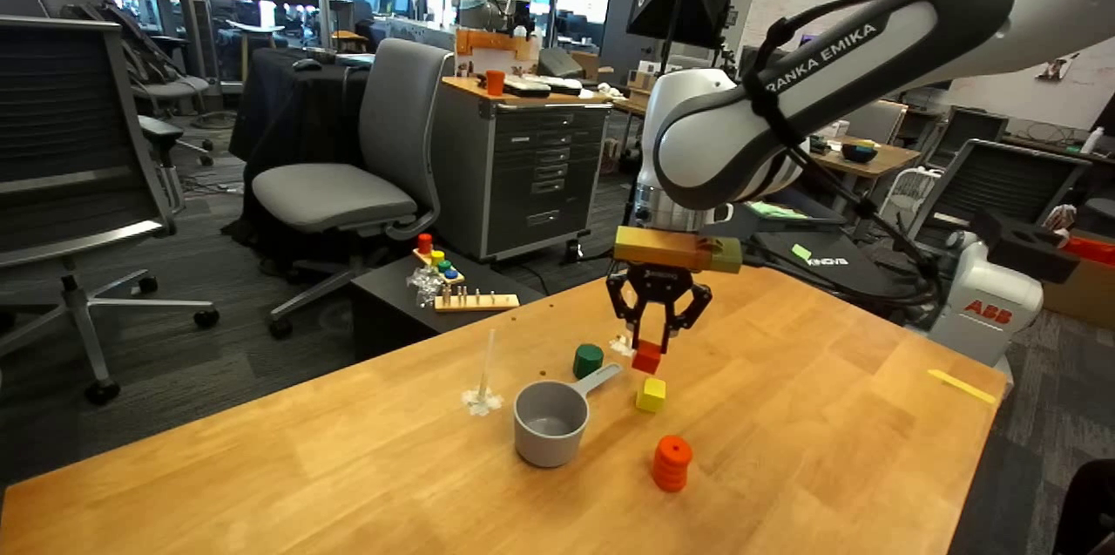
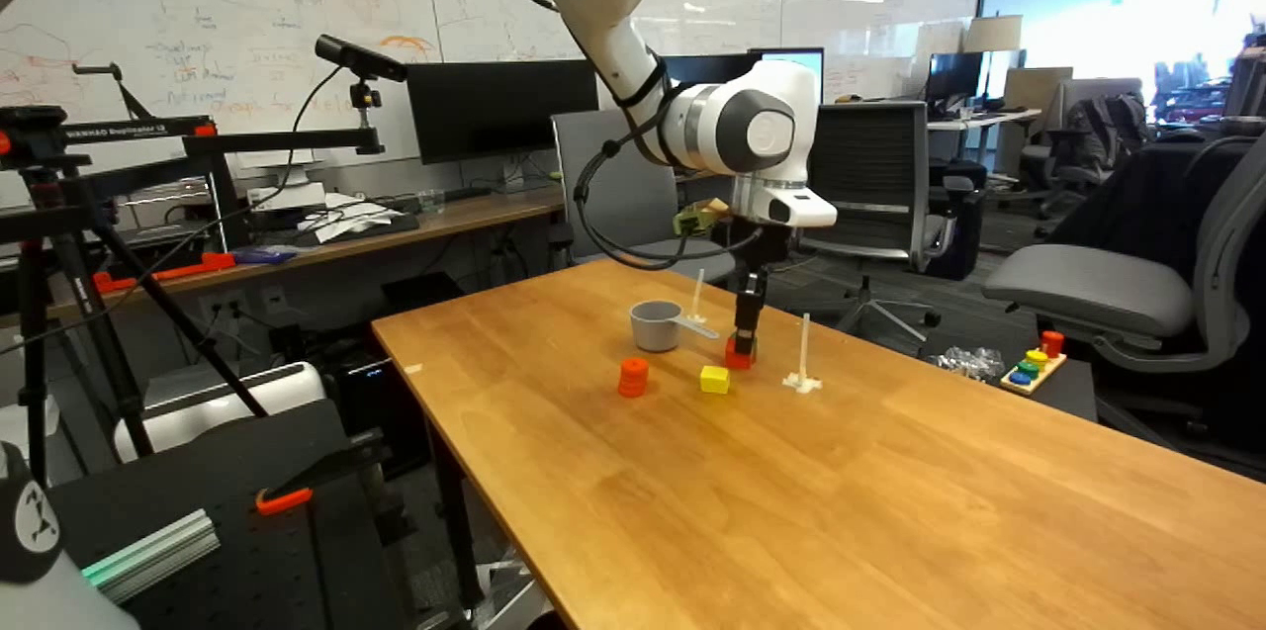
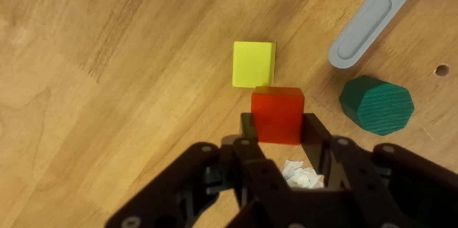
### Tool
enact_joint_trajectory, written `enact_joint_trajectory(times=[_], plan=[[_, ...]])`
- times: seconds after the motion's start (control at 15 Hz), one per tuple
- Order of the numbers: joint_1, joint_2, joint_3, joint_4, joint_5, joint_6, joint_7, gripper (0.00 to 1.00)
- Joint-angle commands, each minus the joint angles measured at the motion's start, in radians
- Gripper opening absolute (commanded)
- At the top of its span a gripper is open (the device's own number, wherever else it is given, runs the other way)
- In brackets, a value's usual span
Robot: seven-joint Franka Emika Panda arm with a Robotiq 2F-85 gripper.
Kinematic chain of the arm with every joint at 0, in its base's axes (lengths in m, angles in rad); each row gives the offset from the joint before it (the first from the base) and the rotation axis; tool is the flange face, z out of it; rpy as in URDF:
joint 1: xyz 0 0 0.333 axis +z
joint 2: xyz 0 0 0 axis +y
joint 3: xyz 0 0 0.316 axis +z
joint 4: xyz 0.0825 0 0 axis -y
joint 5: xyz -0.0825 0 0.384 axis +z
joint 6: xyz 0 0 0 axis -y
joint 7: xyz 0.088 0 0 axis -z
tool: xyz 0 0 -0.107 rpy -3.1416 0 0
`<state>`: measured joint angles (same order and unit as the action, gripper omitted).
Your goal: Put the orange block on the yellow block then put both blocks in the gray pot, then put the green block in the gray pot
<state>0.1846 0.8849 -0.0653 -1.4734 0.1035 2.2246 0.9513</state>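
Wrist view: yellow block (image 3: 252, 64) upper centre; below and right, orange block (image 3: 278, 115), gripped in claw (image 3: 281, 129). Best now: lift clear, ease up-left, square faces, lower straight onto yellow, let go gently! Gray pot (image 3: 377, 20), mostly cropped, upper right; green block (image 3: 384, 110) below.

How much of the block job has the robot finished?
Done: the orange block is picked up. In hand: the gripper holds it above the table, near the yellow block but not on it. Left: stacking it there, getting both into the gray pot, then adding the green block. The yellow and green blocks both stand on the table, outside the pot.
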Motion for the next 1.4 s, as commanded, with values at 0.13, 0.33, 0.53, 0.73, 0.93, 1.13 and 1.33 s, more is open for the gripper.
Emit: enact_joint_trajectory(times=[0.13,0.33,0.53,0.73,0.93,1.13,1.33], plan=[[0.021,-0.039,-0.007,-0.047,-0.007,0.004,0.045,0.12],[0.028,-0.042,-0.008,-0.05,-0.01,0.002,0.055,0.12],[0.035,-0.044,-0.01,-0.054,-0.013,0.001,0.073,0.12],[0.039,-0.046,-0.013,-0.061,-0.014,0.0,0.093,0.12],[0.04,-0.053,-0.014,-0.079,-0.015,0.003,0.11,0.12],[0.041,-0.062,-0.013,-0.098,-0.017,0.005,0.121,0.12],[0.044,-0.074,-0.012,-0.115,-0.021,0.006,0.131,0.12]])
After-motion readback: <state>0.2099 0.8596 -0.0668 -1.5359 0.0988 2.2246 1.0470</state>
